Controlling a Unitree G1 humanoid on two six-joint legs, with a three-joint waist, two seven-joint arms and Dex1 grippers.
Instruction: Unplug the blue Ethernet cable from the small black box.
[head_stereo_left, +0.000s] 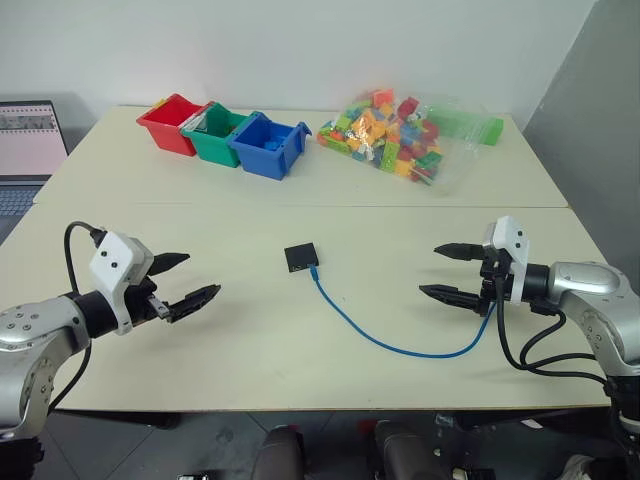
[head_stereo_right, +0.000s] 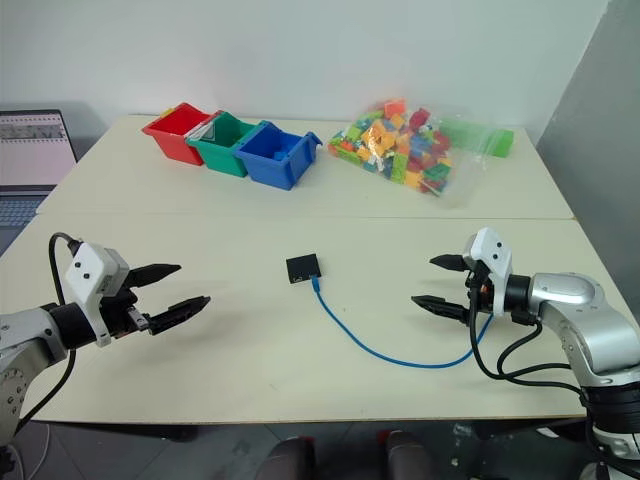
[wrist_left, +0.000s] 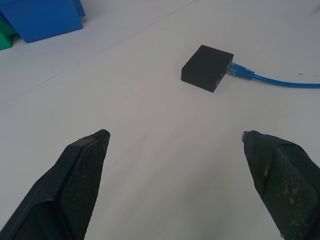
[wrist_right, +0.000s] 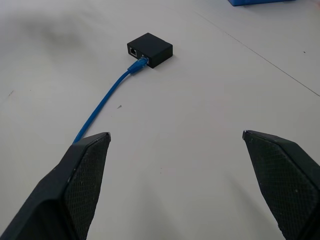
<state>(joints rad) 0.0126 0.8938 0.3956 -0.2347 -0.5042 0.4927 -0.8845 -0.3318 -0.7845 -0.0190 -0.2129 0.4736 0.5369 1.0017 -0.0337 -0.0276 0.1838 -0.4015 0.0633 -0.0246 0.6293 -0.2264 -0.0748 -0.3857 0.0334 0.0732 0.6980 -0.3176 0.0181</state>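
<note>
A: Where do we stand? Nearest us, our left gripper (head_stereo_left: 186, 280) hovers over the table (head_stereo_left: 250, 350) at the near left, its 2 black fingers spread wide with nothing between them.

B: Same on the other side. Our right gripper (head_stereo_left: 447, 271) is at the near right, fingers spread and holding nothing, and it points in toward the middle.

A: So we judge the task is at its very start: the approach, with no contact yet. The blue Ethernet cable (head_stereo_left: 400, 348) curves along the near part of the table, from just beside the right gripper, leftward and farther away, up to the small black box (head_stereo_left: 301, 257).

B: And the right wrist view shows its plug still seated in 1 port on the box's near edge, with a 2nd port beside it free.

A: The box lies flat near the table's centre, well apart from both grippers. Next, we think, 1 gripper must pin or pinch the box while the other closes on the cable right at the plug and pulls straight out along the port.

B: Farther back, the red, green and blue bins (head_stereo_left: 268, 145) and the bag of coloured bricks (head_stereo_left: 395, 135) are well clear of that work.
</note>
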